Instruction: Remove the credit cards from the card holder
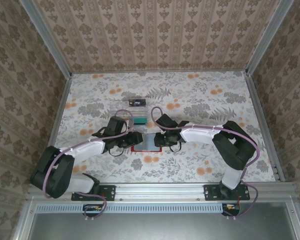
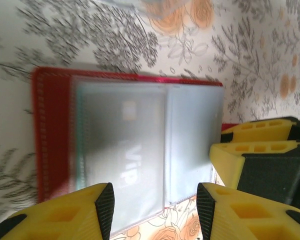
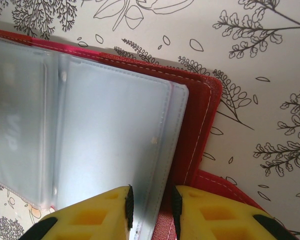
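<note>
Partway, I'd say. The red folding card holder (image 1: pixel 148 142) lies open on the tabletop (image 1: pixel 190 100) between my arms, frosted sleeves up. A pale card printed VIP (image 2: pixel 122 150) sits inside a sleeve, not out yet. A black rectangular card with pale print (image 1: pixel 137 102) lies at the far edge of the clear plastic tray (image 1: pixel 124 111), apart from the holder, so I count it removed. My left gripper (image 2: pixel 155 210) is open and empty, hovering over the holder's near edge. My right gripper (image 3: pixel 151 205) is part open, low over a sleeve page's edge. The tabletop has a floral print, orange and grey. The walls are brown patterned wallpaper with aluminium frame rails.
</note>
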You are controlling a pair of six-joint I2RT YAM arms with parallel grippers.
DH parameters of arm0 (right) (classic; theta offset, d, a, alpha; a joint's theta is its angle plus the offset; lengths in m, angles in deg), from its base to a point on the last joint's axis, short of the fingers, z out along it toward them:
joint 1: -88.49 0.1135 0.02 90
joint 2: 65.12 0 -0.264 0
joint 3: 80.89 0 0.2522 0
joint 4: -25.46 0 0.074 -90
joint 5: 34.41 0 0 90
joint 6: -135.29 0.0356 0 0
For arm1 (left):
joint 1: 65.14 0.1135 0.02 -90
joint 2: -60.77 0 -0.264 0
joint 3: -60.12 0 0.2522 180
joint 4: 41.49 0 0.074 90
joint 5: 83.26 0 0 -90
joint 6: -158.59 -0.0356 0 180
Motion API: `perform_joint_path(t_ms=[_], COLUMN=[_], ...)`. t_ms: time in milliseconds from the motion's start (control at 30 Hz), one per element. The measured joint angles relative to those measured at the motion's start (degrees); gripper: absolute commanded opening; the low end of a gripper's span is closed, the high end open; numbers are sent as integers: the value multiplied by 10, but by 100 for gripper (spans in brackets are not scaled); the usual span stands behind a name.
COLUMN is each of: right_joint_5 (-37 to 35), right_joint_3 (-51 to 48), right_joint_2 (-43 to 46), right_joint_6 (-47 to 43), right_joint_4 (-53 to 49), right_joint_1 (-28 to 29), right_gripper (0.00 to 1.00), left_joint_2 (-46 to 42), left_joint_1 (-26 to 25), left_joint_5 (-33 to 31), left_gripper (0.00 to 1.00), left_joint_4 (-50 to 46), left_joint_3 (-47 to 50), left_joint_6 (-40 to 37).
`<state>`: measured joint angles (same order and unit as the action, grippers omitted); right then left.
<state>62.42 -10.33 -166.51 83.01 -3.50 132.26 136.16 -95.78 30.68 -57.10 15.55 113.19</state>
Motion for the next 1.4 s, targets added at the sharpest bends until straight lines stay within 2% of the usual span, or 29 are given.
perform_joint_path(t_ms=[167,1000,1267,1400], right_joint_5=[0,0,0,0], right_joint_3=[0,-2,-3,-3], right_joint_2=[0,0,0,0], right_joint_6=[0,2,2,2], right_joint_4=[0,4,4,4], right_joint_1=[0,0,0,0], right_gripper=[31,31,31,31], left_joint_2=[-3,41,57,57], left_joint_1=[13,5,-2,-7], left_joint_5=[-6,18,47,61], left_gripper=[49,48,57,57], left_joint_4=[-13,2,43,55], left_joint_3=[6,9,10,9], left_joint_6=[-5,-5,4,8])
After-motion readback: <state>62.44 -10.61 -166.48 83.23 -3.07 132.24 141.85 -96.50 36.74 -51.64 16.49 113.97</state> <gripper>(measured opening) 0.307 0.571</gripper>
